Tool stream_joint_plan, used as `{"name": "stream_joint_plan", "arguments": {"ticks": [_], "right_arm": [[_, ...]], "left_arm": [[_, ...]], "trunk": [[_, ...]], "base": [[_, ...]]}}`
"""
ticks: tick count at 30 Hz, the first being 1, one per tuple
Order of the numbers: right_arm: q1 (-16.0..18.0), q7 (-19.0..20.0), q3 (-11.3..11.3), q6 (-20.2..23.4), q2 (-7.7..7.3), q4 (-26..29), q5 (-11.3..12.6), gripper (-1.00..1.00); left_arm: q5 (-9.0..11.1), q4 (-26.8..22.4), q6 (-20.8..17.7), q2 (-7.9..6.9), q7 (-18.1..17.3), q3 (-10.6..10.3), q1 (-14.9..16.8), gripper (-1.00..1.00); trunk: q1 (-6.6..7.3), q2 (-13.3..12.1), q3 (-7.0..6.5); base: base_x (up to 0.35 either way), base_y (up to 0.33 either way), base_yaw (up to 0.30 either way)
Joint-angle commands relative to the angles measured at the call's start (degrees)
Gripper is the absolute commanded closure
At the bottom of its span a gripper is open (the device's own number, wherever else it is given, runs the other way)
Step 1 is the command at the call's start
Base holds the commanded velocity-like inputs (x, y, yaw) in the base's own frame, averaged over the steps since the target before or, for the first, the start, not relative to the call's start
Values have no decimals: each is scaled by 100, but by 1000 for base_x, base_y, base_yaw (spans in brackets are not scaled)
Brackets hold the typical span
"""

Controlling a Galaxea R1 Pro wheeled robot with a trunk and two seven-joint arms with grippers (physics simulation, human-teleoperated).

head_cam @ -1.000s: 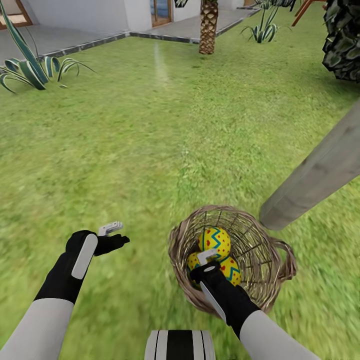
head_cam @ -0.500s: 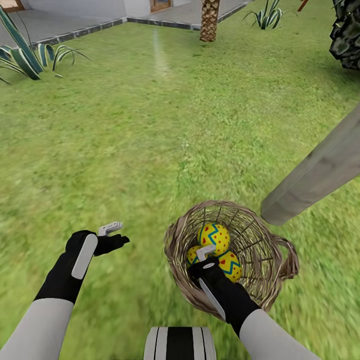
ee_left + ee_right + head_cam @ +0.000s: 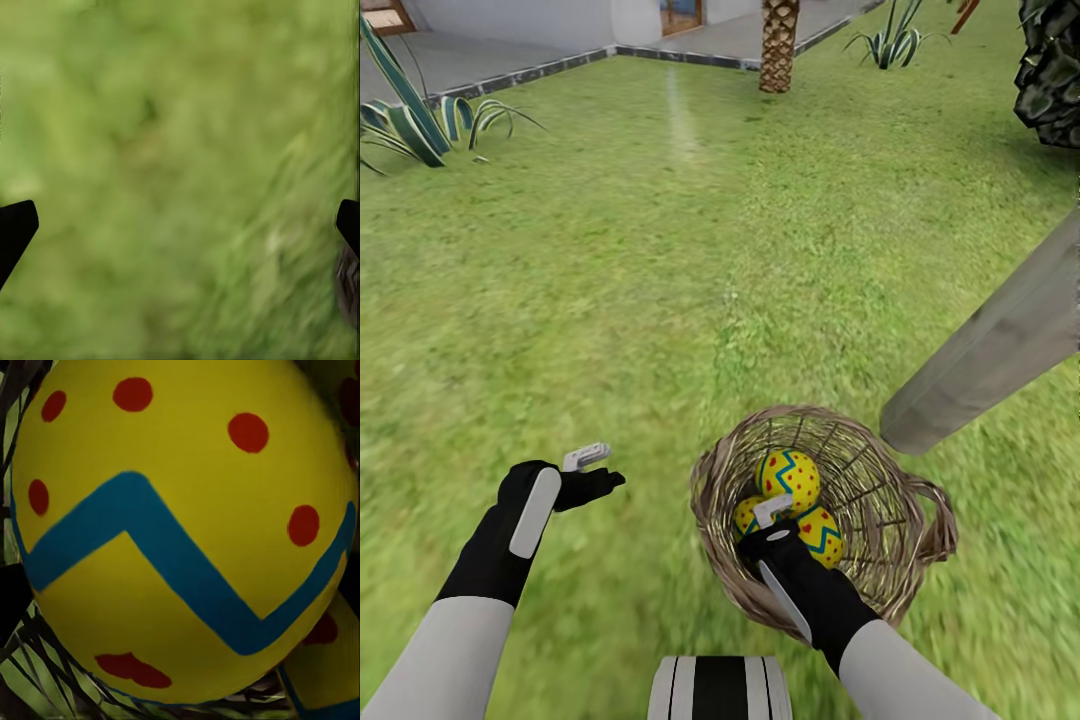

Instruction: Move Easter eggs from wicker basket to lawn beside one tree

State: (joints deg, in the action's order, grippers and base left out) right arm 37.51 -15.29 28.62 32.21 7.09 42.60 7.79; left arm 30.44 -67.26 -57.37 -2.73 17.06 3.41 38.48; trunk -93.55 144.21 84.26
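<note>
Right gripper sits down inside the wicker basket, on the lawn just beside a grey tree trunk. All three eggs lie in the basket. The left egg lies straight ahead of the fingers and looms large in the right wrist view; whether they touch or grip it cannot be told. Left gripper hovers over grass, fingers spread, empty, farther off. The two lower eggs are partly hidden.

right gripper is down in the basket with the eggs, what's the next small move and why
Probably close the right gripper on the left egg. It sits among the three Easter eggs inside the wicker basket, and that egg looms close ahead in the right wrist view. Whether its fingers already touch the egg is unclear.
</note>
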Motion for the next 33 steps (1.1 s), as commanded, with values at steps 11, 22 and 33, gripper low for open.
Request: {"name": "stream_joint_plan", "arguments": {"ticks": [11, 22, 33], "right_arm": [[2, -62, 20, 31, -6, -23, 56, 100], [2, -62, 28, 31, -6, -67, 64, 100], [2, -53, 29, 75, -59, -59, 82, 100]], "left_arm": [[59, 3, -19, 0, 60, 0, 2, -100], [59, 11, -19, 0, 60, 2, 2, -100], [59, 21, -37, 3, 69, 5, 2, -100]], "trunk": [[28, -14, -240], [56, -29, -484], [85, -43, -728]], "base": [[0, 0, 0], [0, 0, 0], [-31, 0, 0]]}}
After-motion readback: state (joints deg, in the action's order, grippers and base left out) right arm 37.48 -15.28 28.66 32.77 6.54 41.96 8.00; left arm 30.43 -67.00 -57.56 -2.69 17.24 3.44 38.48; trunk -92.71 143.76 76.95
